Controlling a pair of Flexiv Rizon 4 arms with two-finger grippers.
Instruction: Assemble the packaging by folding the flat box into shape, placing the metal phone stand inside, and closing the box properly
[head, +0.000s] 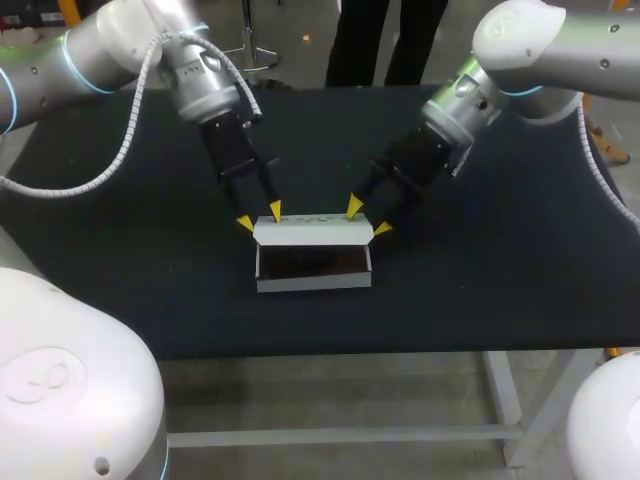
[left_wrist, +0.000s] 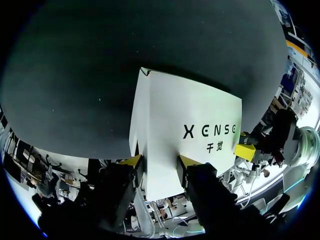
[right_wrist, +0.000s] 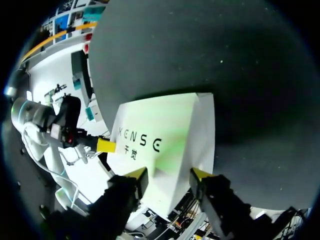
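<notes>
A white box (head: 313, 282) stands mid-table with its lid (head: 312, 233) raised over the back edge. The inside looks dark, and I cannot make out the phone stand. My left gripper (head: 260, 216) is at the lid's left end and my right gripper (head: 368, 219) is at its right end. In the left wrist view the lid (left_wrist: 185, 130) shows its printed face, and one corner lies between the open fingers of the left gripper (left_wrist: 160, 162). The right gripper (right_wrist: 169, 175) straddles the lid's (right_wrist: 160, 135) other corner the same way, also open. Each wrist view shows the other arm's yellow fingertip (left_wrist: 245, 151) (right_wrist: 106, 145) at the far corner.
The black table (head: 520, 270) has bare cloth on every side of the box. Both arms slant in from the back corners and stay apart at the lid's two ends.
</notes>
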